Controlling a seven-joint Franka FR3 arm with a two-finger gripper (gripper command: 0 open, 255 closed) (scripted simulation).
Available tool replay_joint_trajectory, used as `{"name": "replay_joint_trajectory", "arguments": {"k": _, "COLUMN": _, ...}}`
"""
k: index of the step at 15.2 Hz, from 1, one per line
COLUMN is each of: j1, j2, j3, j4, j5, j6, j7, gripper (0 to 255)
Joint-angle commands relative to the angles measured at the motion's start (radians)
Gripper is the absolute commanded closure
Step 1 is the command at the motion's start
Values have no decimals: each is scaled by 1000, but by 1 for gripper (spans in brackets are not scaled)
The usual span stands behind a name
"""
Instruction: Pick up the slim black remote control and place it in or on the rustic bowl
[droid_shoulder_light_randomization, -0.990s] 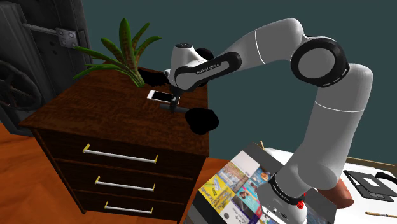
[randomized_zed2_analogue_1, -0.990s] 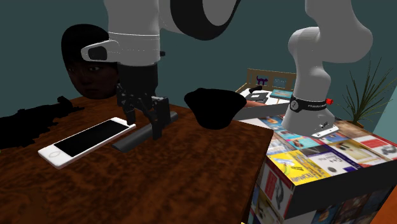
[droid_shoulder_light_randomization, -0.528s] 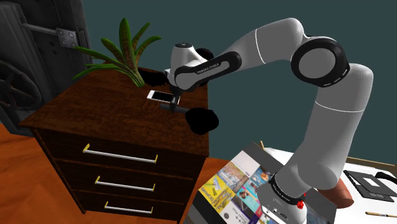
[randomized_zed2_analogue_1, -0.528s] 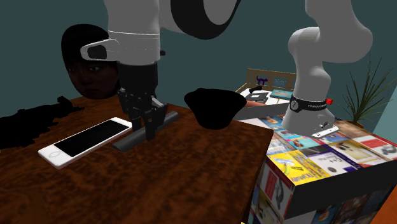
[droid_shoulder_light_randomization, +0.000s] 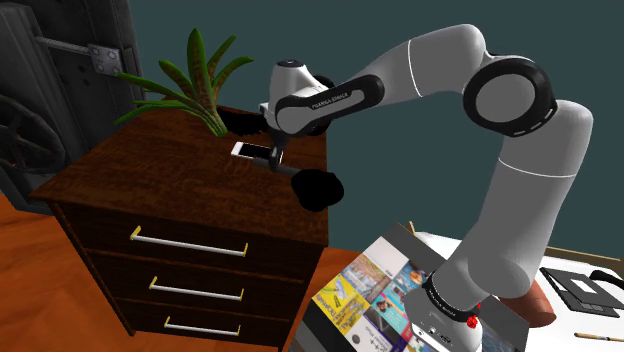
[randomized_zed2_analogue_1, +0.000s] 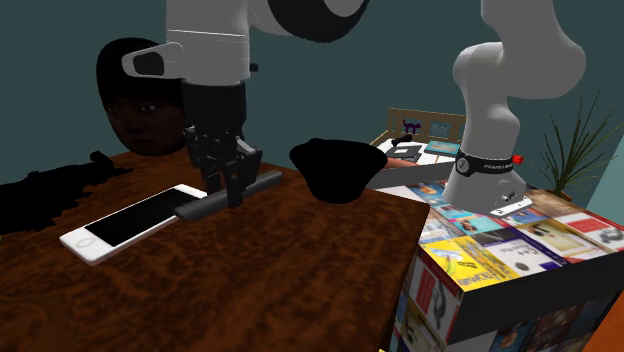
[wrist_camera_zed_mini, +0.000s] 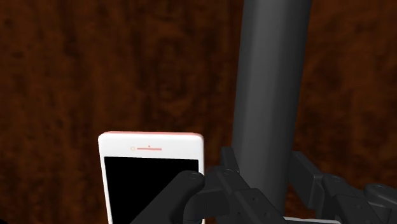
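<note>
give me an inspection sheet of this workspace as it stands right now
surface: dark wooden dresser top
job's things: slim dark remote clasped in the jaws; black bowl standing apart from it, near a corner of the top
clutter: white phone lying flat beside the remote; spiky green plant at the back
grippers: jaws shut on the remote near its middle
cables: nothing seen
surroundings: teal wall, orange floor
</note>
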Motion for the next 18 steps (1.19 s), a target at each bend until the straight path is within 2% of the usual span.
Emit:
{"name": "replay_joint_trajectory", "arguments": {"k": 1, "j1": 0, "j2": -15, "j3": 2, "j4": 10, "j5": 4, "j6": -26, "j7": -2, "gripper": 255}}
{"name": "replay_joint_trajectory", "arguments": {"k": 18, "j1": -3, "j2": -104, "j3": 10, "j4": 125, "j5": 30, "j6": -226, "j7": -29, "gripper": 255}}
